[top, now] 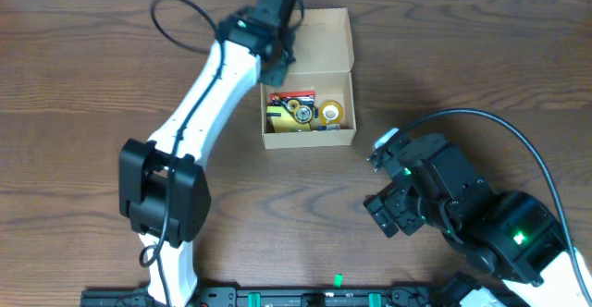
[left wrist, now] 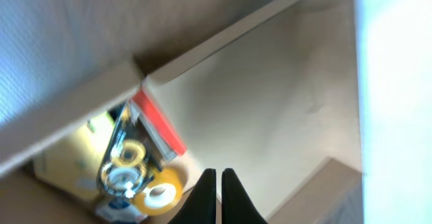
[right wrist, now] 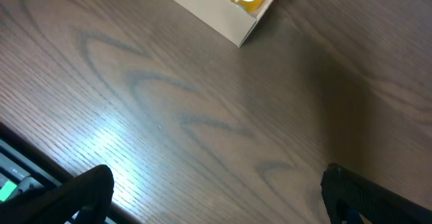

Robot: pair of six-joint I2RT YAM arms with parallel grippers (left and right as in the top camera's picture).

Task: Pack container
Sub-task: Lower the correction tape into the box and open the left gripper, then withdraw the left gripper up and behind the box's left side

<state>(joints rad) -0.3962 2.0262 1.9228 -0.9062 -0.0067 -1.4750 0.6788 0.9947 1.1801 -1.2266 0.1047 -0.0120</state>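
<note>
The tan cardboard container [top: 310, 133] stands at the back middle of the table with its flap lid [top: 324, 39] open behind it. Inside lie a yellow tape roll [top: 331, 113], a red item, a yellow pad and a clear dispenser [top: 299, 111]. My left gripper [top: 280, 65] is shut and empty at the box's back left, over the hinge. In the left wrist view its fingertips [left wrist: 219, 183] point at the lid's inner face [left wrist: 270, 89], with the tape roll [left wrist: 159, 191] to their left. My right gripper [top: 396, 216] is open and empty over bare table, right of the box. The right wrist view shows the box corner [right wrist: 236, 21].
A black rail [top: 277, 298] runs along the table's front edge. Black cables loop behind the left arm [top: 176, 20] and over the right arm [top: 499, 131]. The wood table [top: 74, 85] extends left and right of the box.
</note>
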